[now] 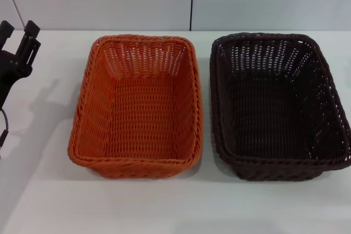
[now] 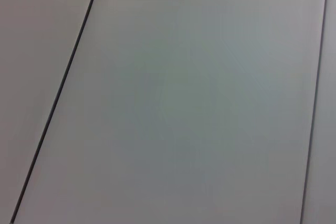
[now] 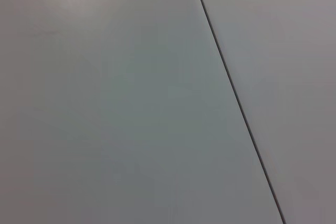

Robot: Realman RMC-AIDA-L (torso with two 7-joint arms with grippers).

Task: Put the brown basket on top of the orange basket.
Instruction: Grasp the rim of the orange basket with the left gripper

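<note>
**Two baskets side by side, left pincer off to the side**

Left gripper (image 1: 19,28) raised at table's (image 1: 164,206) edge, fingers spread, holding nothing. Beside it, toward the middle: orange basket (image 1: 140,108). Beyond that, just beside but apart: brown basket (image 1: 277,105). Both upright. Wrist views show only plain panels with seams.

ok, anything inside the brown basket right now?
Nothing shows inside the brown basket: only its bare woven floor and sloping walls. Its near wall hides a thin strip of floor at the front. What lies under it on the table is covered.
</note>
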